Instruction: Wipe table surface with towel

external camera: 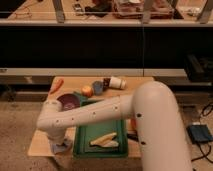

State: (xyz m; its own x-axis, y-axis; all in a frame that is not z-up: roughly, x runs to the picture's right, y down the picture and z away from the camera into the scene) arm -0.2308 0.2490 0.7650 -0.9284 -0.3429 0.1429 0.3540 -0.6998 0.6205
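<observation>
The small wooden plank table stands in the middle of the camera view. My white arm reaches in from the right and bends down at the table's front left corner. There my gripper points down, shut on the pale bluish towel, which is pressed against the tabletop beside the green tray. The wrist hides most of the fingers.
A green tray holding pale yellow pieces fills the table's front middle. Behind it are a dark purple bowl, a carrot, an apple, a small cup and a white can. A long dark-fronted counter runs behind.
</observation>
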